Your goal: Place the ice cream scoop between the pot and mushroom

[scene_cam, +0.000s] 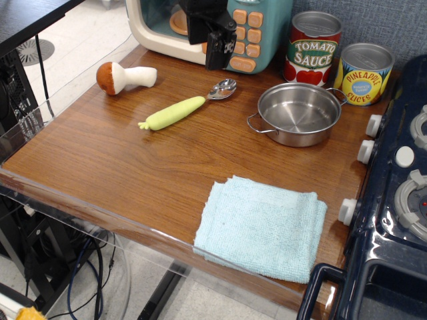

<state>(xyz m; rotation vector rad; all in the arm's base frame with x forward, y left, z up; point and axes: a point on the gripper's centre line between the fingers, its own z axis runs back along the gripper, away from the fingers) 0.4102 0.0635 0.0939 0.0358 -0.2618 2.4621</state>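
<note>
You have one view only: a raised camera off the tabletop's front edge, looking down and across toward the end effector at the far side.

The pincer is cut off by the top edge; its jaw gap cannot be told.

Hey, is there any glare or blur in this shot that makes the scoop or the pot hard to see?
In observation.image, the ice cream scoop and mushroom look sharp; the pot shows bright reflections inside yet stays readable; soft sheen crosses the table; the dark gripper is harder to read.
</note>
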